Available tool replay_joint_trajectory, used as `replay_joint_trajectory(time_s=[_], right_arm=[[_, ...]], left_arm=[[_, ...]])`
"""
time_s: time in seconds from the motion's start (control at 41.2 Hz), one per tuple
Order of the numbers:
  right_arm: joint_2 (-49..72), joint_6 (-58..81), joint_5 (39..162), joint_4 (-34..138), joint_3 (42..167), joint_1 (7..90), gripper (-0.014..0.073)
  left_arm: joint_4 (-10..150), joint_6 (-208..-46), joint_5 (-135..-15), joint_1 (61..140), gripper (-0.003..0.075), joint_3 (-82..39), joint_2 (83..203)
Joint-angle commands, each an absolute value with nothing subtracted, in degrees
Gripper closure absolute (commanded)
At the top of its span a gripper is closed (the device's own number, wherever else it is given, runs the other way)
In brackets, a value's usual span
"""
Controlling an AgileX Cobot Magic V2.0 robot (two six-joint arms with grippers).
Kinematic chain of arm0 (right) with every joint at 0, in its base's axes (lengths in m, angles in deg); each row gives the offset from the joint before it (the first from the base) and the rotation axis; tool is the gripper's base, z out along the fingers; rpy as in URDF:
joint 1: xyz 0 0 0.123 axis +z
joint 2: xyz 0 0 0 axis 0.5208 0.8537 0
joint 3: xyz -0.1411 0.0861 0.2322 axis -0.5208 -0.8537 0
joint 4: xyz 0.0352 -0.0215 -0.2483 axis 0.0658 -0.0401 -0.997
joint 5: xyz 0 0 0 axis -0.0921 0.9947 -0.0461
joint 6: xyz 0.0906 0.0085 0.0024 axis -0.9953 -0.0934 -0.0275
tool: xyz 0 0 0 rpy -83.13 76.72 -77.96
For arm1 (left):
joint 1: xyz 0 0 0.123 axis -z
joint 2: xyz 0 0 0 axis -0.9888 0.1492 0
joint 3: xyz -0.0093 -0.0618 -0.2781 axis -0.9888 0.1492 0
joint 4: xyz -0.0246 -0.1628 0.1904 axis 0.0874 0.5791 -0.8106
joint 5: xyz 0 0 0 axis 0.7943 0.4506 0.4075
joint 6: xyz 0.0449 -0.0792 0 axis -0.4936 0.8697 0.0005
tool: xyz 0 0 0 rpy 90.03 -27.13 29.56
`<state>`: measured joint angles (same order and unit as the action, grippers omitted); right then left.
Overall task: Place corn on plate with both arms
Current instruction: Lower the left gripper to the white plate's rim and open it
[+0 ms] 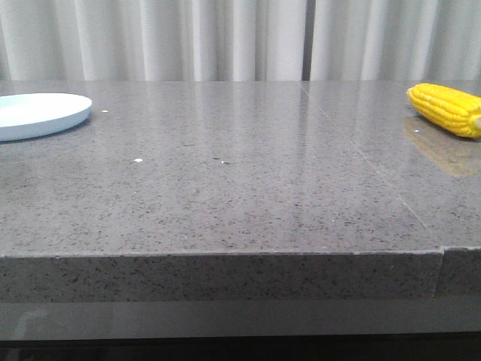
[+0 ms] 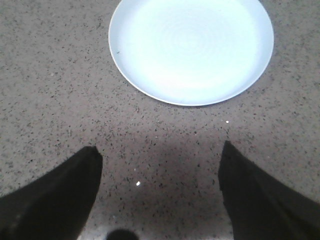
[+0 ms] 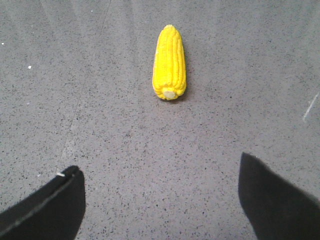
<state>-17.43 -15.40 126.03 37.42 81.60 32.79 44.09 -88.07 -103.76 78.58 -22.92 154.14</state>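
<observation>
The yellow corn [image 1: 446,108] lies on the grey speckled table at the far right of the front view, its pale stub end toward the right edge. In the right wrist view the corn [image 3: 169,63] lies ahead of my right gripper [image 3: 159,167], which is open with only bare table between its black fingers. The pale blue-white plate [image 1: 37,113] sits empty at the far left of the table. Seen from the left wrist, the plate [image 2: 191,48] is ahead of my open left gripper [image 2: 161,149], which holds nothing. Neither arm appears in the front view.
The grey stone table [image 1: 225,195] has a seam [image 1: 376,169] running from the back toward the front right. Its front edge [image 1: 218,256] drops off close to the camera. Pale curtains [image 1: 225,37] hang behind the table. Small white specks [image 1: 138,160] dot the surface.
</observation>
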Motion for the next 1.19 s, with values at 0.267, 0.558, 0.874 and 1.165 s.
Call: replay_joint_trajectory(time_s=[0.267, 0.558, 0.874, 1.165], right_arm=[[-16.8, -14.9, 122.1, 36.8, 83.6, 32.8, -0.0053], [-16.8, -14.9, 122.1, 36.8, 83.6, 32.8, -0.0053], [-16.8, -14.9, 122.1, 36.8, 83.6, 32.8, -0.0053], [-16.8, -14.9, 122.1, 36.8, 83.6, 32.8, -0.0053]], left_arm=[[55.2, -96.7, -100.7, 70.6, 0.0238, -36.6, 169.8], [55.4, -96.8, -98.8, 69.9, 0.0238, -44.7, 181.0], [56.5, -96.8, -98.7, 69.9, 0.0238, -51.8, 190.2], [56.5, -96.8, -98.7, 69.9, 0.0284, -53.9, 193.3]])
